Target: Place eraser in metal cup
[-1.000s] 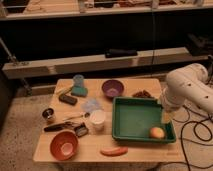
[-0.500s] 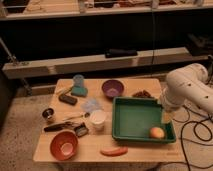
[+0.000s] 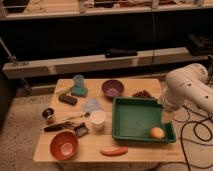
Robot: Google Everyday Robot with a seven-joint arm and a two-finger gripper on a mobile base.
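The eraser (image 3: pixel 68 99), a small black oblong block, lies on the left part of the wooden table (image 3: pixel 135 150), in front of the teal block. The metal cup (image 3: pixel 48 114), small, dark and shiny, stands near the table's left edge, a little in front and to the left of the eraser. My white arm (image 3: pixel 186 89) hangs over the table's right side. The gripper (image 3: pixel 166 117) points down over the right rim of the green tray, far from both eraser and cup.
A green tray (image 3: pixel 131 134) holds an orange fruit (image 3: pixel 157 132). Also here: a white cup (image 3: pixel 97 120), purple bowl (image 3: pixel 113 88), orange bowl (image 3: pixel 64 145), bluish cup (image 3: pixel 78 80), teal block (image 3: pixel 79 92), black-handled tool (image 3: pixel 56 127), a red sausage-like item (image 3: pixel 114 151) and brown bits (image 3: pixel 142 93).
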